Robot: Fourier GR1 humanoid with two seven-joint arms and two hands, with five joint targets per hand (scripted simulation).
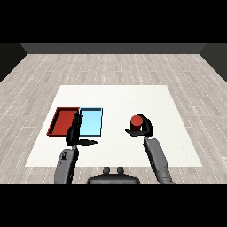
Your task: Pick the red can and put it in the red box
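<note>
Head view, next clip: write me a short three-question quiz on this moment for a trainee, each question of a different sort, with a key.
1. True or false: the red can already lies in the red tray.
2. Which hand is curled round the can? A) the left hand B) the right hand C) neither
3. Fill in: the light blue tray lies beside the red tray, on its ____ side in the view.

Key
1. False: the can is on the right part of the white table, apart from both trays.
2. B; the left hand's fingers are straight, over the seam between the trays.
3. right
</note>
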